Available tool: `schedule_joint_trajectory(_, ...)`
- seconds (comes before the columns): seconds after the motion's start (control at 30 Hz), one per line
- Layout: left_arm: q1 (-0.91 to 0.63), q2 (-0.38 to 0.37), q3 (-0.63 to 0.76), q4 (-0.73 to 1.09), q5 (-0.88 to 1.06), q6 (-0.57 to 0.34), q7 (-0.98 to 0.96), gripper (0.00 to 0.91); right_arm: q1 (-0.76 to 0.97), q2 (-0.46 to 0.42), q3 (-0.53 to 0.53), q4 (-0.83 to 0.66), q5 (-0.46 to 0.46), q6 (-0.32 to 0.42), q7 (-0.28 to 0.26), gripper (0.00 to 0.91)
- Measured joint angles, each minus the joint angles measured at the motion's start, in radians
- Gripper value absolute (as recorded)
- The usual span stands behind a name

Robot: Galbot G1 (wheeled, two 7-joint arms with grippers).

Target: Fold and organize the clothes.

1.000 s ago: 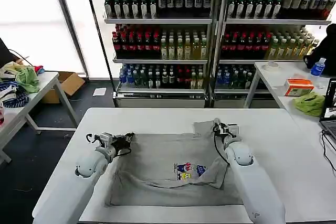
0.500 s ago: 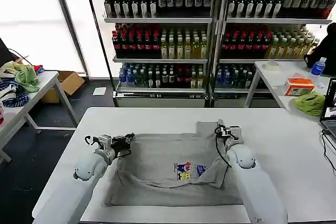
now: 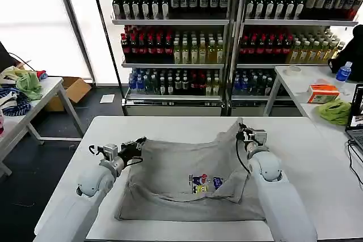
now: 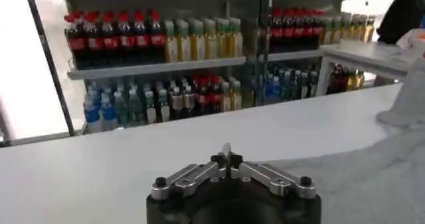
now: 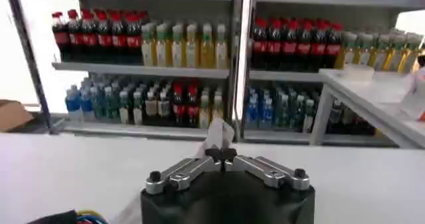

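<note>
From the head view we see the grey shirt on the white tabletop, far edge lifted; left gripper pinches one far corner, right gripper the other; wrist views add what it hides: both pairs of fingers closed tight, cloth sticking up past the right tips.

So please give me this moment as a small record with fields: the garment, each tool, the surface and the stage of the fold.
garment: light grey shirt with a small multicoloured chest print, near part flat, far edge lifted
left tool: left tool shut on the shirt's far left corner, raised off the table
right tool: right tool shut on the far right corner, held higher
surface: white table
stage: far edge picked up at both corners, not yet laid over the near part
</note>
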Motion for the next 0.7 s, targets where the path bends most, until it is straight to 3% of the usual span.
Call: schedule_joint_trajectory(0.7, 0.173, 0.050, -0.114, -0.171, 0.008, -0.013, 0.016, 0.000, -0.204, -0.042, 0.057, 0.289, 0.006, -0.020, 0.023, 0.000)
